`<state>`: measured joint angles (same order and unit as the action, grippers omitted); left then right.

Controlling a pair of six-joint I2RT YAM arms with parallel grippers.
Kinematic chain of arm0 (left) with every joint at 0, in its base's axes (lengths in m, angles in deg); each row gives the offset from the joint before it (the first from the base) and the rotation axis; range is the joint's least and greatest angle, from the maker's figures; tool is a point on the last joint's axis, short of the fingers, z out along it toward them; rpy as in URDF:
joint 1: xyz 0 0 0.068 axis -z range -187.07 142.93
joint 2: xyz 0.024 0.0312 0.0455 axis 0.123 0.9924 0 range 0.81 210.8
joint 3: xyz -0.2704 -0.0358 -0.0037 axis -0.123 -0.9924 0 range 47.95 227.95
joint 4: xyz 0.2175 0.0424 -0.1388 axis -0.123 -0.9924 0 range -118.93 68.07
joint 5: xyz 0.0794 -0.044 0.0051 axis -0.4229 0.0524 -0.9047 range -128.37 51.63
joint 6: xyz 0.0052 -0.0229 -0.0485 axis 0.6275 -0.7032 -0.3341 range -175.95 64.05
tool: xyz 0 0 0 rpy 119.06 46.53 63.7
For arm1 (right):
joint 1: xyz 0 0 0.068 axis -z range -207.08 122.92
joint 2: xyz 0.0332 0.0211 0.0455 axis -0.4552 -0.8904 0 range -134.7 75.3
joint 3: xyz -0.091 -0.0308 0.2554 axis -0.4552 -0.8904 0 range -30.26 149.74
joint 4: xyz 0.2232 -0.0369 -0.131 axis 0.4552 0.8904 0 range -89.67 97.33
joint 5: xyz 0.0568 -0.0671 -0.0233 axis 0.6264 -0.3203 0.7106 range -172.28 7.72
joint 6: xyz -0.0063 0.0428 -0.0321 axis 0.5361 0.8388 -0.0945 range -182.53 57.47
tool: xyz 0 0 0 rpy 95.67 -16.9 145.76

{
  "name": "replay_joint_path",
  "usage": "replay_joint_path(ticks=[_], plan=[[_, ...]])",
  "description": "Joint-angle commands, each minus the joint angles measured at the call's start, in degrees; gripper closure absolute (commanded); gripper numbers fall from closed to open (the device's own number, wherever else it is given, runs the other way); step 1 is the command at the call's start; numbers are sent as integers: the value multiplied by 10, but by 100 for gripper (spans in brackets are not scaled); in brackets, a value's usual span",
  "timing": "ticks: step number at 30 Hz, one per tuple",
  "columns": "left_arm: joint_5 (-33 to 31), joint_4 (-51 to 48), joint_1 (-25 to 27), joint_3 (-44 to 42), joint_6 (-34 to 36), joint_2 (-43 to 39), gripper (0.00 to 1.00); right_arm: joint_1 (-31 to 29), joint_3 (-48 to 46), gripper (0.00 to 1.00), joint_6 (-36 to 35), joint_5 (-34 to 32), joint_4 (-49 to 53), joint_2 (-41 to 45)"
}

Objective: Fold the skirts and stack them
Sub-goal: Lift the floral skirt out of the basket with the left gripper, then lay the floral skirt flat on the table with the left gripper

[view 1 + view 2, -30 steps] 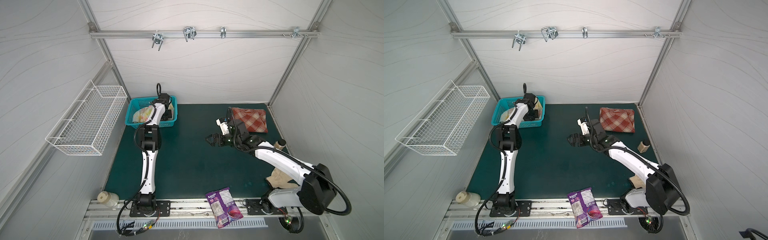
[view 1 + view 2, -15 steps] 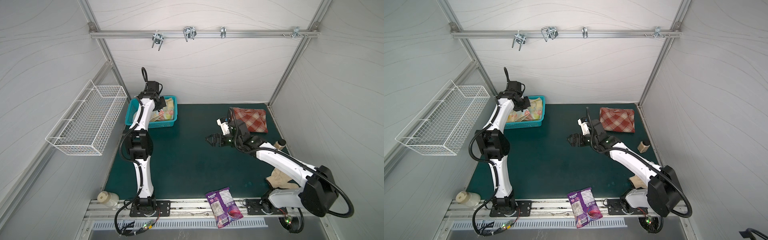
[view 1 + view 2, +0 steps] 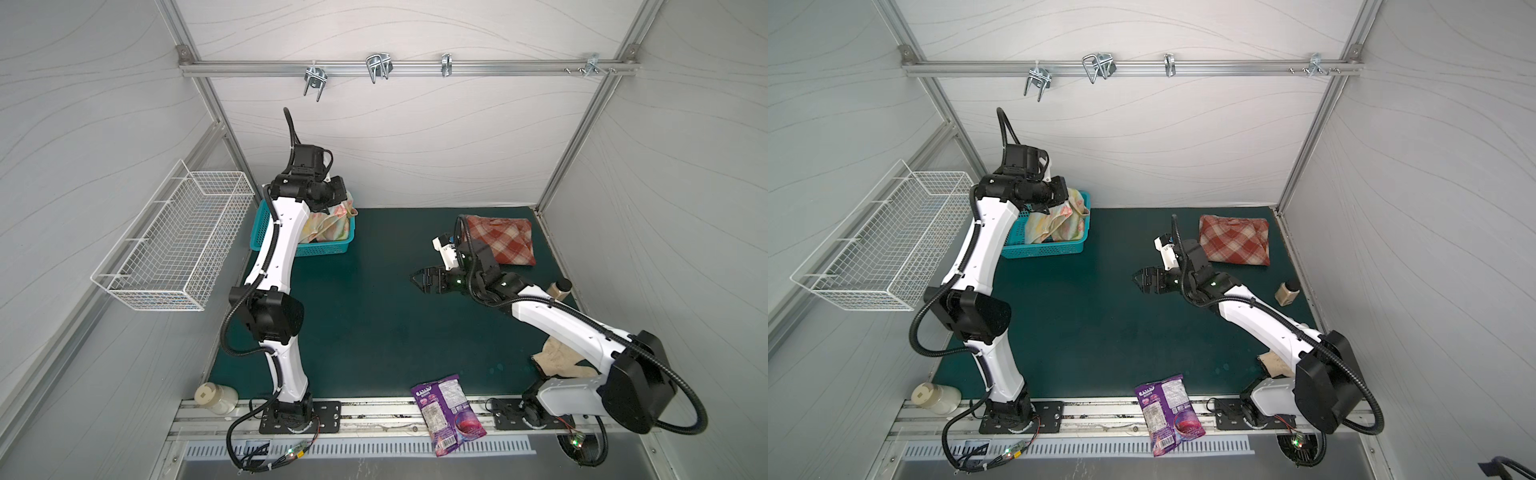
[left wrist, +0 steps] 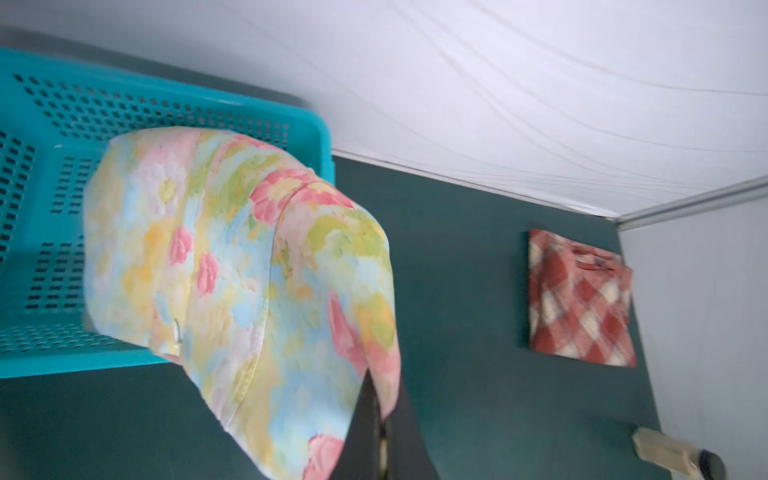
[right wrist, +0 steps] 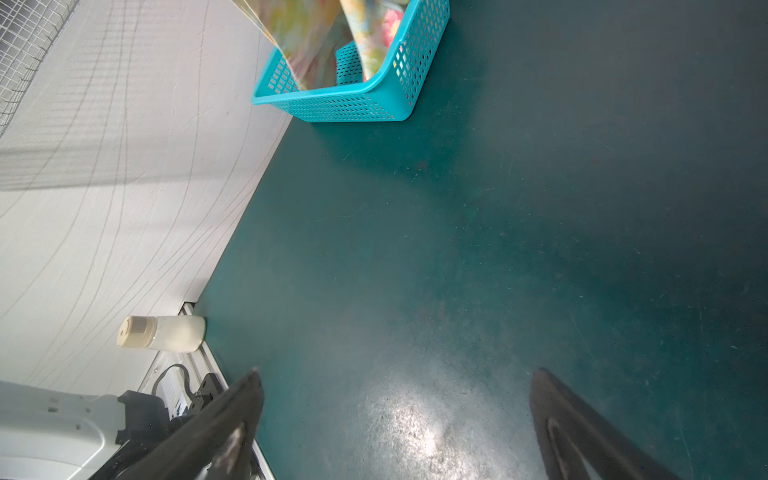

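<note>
Drooping pastel floral skirt point(image 4: 232, 270), creased

White walls point(image 3: 415, 145) enclose a dark green tabletop point(image 3: 365, 332); a wire basket point(image 3: 174, 249) and metal rail point(image 3: 415, 68) hang there.

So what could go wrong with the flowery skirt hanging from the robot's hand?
The left gripper pinches only one edge of the flowery skirt, so the cloth might slip out and drop. The skirt's lower end hangs inside the blue basket, so lifting could snag it and drag or tip the basket.
</note>
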<state>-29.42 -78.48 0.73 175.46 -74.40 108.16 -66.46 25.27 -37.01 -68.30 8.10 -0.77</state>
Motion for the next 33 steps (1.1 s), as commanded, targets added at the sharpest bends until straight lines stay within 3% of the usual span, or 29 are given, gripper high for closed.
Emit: replay_joint_path(ticks=[1,7,12,19,24,33], plan=[[30,-24,25,27,2,-63,100,-4,4,1,-5,-10,-8,12],[32,-37,85,-21,-2,-150,100,-4,12,1,-22,-50,10,31],[23,-43,165,-77,-4,-189,100,-2,18,1,-33,-100,33,61],[7,87,267,-328,-57,-247,100,43,-1,1,-36,-156,71,132],[4,152,306,-395,-83,-212,100,123,-8,1,-24,-110,81,166],[25,189,360,-356,-104,-54,100,172,5,1,-29,-95,104,182]])
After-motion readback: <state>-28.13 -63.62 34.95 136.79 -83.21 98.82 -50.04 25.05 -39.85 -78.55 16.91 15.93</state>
